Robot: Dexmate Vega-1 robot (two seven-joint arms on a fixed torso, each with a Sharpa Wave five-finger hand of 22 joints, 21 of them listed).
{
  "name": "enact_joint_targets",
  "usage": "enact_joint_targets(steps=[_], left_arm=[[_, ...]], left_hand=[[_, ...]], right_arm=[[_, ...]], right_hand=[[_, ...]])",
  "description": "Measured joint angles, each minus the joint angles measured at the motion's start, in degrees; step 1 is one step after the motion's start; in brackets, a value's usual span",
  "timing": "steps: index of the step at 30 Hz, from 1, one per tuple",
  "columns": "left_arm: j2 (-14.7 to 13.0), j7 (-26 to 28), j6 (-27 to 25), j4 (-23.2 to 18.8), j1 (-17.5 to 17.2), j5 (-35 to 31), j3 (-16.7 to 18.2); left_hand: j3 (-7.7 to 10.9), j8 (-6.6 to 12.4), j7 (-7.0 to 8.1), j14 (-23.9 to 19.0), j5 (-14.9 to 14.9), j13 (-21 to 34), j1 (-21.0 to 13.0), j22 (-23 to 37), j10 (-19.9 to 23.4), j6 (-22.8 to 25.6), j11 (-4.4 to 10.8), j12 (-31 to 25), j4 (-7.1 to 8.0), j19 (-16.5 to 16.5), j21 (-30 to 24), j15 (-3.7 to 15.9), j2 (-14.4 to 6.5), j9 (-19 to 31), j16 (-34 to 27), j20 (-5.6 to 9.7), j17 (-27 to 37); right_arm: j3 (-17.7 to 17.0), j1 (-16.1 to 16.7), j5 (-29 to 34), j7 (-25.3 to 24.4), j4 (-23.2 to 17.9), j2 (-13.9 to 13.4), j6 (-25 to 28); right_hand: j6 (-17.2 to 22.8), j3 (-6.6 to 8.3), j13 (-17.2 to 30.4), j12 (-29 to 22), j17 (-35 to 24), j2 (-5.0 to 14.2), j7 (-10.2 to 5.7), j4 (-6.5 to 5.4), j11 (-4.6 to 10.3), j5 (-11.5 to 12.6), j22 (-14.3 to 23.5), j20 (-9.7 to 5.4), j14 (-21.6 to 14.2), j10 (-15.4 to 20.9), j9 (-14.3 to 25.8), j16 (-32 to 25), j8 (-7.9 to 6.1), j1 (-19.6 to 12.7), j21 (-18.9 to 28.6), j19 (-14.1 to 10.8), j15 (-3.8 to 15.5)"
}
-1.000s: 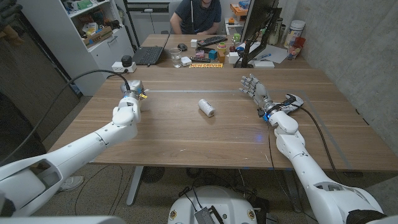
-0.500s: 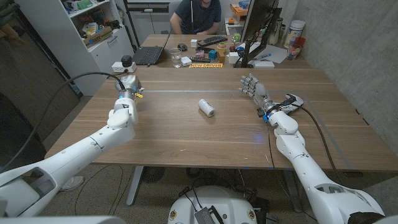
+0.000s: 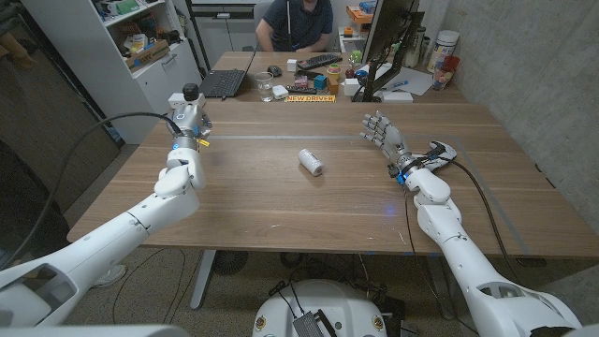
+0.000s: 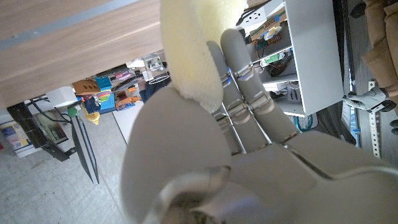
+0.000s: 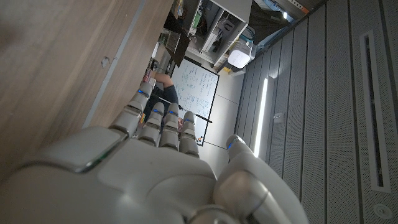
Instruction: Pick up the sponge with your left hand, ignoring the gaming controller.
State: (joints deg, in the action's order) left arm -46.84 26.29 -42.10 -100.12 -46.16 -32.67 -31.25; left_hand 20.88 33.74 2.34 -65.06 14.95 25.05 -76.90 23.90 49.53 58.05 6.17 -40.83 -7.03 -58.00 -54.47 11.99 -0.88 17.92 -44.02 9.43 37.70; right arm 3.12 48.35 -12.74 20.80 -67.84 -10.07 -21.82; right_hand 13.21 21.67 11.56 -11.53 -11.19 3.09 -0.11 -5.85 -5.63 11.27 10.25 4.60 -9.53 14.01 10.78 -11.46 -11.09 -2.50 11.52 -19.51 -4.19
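1. Clamped in the left hand (image 4: 249,155): the pale yellow sponge (image 4: 189,50), pressed between thumb and fingers (image 4: 245,81), seen close in the left wrist view.
2. Raised at the far left of the worktop (image 3: 281,197) in the head view, the left hand (image 3: 188,122) with wrist turned up; sponge too small to make out from this angle.
3. Lying untouched mid-worktop, well apart from both hands: a small white cylinder (image 3: 311,162). A gaming controller discernible on the wooden surface, beside the right wrist.
4. Parked near the right edge, the right hand (image 3: 381,130), fingers apart and empty, standing on its edge; in the right wrist view, fingers (image 5: 158,118) stretched along the wood grain.
5. Judged stage: pickup essentially made, sponge apparently off the surface. Best handling from here: firm but gentle pressure, since foam compresses and can squirm out of a loose pinch or spring free from an overtight one.
6. Advisable: a steady, level carry without quick wrist rolls, thumb kept square against the sponge's broad face.
7. Worth minding: the cable (image 3: 112,126) trailing off the left wrist, and the cluttered desk (image 3: 309,80) beyond, where a person (image 3: 295,23) sits.
8. Right arm best left idle, clear of the white cylinder.
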Motion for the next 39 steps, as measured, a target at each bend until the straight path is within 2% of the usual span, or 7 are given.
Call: enact_joint_targets(steps=[10, 15, 23, 26, 34, 39], left_arm=[[0.93, 7.21, 3.66, -2.28, -3.75, 2.82, 4.56], [1.2, 9.8, 4.97, -3.36, -5.22, 3.62, 6.27], [1.87, 14.11, 8.81, -5.48, -8.22, 6.09, 10.07], [1.99, 14.9, 9.77, -5.94, -8.89, 6.73, 11.0], [3.3, 18.3, 14.58, -7.34, -11.12, 9.28, 14.44], [4.41, 20.59, 17.93, -7.39, -11.71, 10.33, 15.68]], left_hand=[[0.27, -0.3, -0.3, -0.23, -0.55, 0.0, 0.29, -0.27, 0.32, 0.31, -0.3, 0.57, -0.25, 0.0, -0.22, 0.21, 0.29, -0.65, 0.24, 0.0, -0.56], [2.39, 0.19, -0.62, -0.71, 1.34, 0.0, 0.15, 1.15, 0.74, -0.02, -0.71, 0.63, 0.64, 0.0, -1.51, 0.5, 1.66, 1.45, -0.28, 0.0, -1.1], [2.76, 0.14, -0.61, -1.21, 1.48, 0.0, 0.29, 1.06, 0.81, -0.02, -0.64, 0.87, 0.68, 0.0, -2.01, 0.45, 1.79, 1.56, -0.31, -0.01, -1.28], [3.15, -0.3, -0.61, -1.56, 0.48, 0.02, 0.36, 0.53, 0.81, -0.02, -0.64, 1.05, 0.49, -0.12, -2.54, 0.51, 1.87, 0.76, -0.01, -0.12, -1.61], [3.15, -0.29, -0.61, -1.65, 0.45, 0.1, 0.51, 0.53, 0.81, -0.02, -0.63, 1.23, 0.49, -0.11, -2.54, 0.58, 2.02, 0.67, 0.02, -0.12, -1.61], [3.71, -2.04, -0.78, -2.46, -1.56, 0.48, 0.66, -1.36, 1.21, 0.83, -0.61, 1.47, -0.07, -0.43, -2.54, 0.42, 2.17, -1.3, 1.04, -0.01, -1.89]], right_arm=[[0.33, 1.23, -0.59, -0.4, -1.9, -0.51, 0.17], [0.47, 1.7, -0.73, -0.56, -2.52, -0.74, 0.18], [0.95, 2.52, -0.92, -0.96, -3.98, -1.16, 0.18], [1.05, 2.7, -0.97, -1.12, -4.34, -1.26, 0.18], [1.29, 3.32, -1.21, -1.66, -5.26, -1.57, 0.18], [1.33, 3.57, -1.45, -1.91, -5.45, -1.72, 0.18]], right_hand=[[0.0, 0.0, 0.0, 0.0, 0.0, -0.28, 0.0, 0.0, 0.0, 0.0, 0.0, 0.0, 0.0, 0.0, 0.0, 0.0, 0.0, 0.28, 0.0, 0.0, 0.0], [0.0, 0.0, 0.0, 0.0, 0.0, -0.28, 0.0, 0.0, 0.0, 0.0, 0.0, 0.0, 0.0, 0.0, 0.0, 0.0, 0.0, 0.28, 0.0, 0.0, 0.0], [0.0, -0.16, 0.0, 0.0, -0.01, -0.28, 0.0, 0.16, 0.0, 0.0, 0.0, 0.0, 0.0, 0.0, 0.0, 0.0, 0.0, 0.28, 0.0, 0.0, 0.0], [0.0, -0.16, 0.0, 0.0, -0.01, -0.28, 0.0, 0.16, 0.0, 0.0, 0.0, 0.0, 0.0, 0.0, 0.0, 0.0, 0.0, 0.28, 0.0, 0.0, 0.0], [0.0, -0.16, 0.0, 0.0, -0.01, -0.28, 0.0, 0.16, 0.0, 0.0, 0.0, 0.0, 0.01, 0.0, 0.0, 0.0, 0.0, 0.28, 0.0, 0.01, 0.0], [0.0, -0.16, 0.0, 0.0, -0.01, -0.28, 0.0, 0.16, 0.0, 0.0, 0.0, 0.0, 0.01, 0.0, 0.0, 0.0, 0.0, 0.28, 0.0, 0.01, 0.0]])
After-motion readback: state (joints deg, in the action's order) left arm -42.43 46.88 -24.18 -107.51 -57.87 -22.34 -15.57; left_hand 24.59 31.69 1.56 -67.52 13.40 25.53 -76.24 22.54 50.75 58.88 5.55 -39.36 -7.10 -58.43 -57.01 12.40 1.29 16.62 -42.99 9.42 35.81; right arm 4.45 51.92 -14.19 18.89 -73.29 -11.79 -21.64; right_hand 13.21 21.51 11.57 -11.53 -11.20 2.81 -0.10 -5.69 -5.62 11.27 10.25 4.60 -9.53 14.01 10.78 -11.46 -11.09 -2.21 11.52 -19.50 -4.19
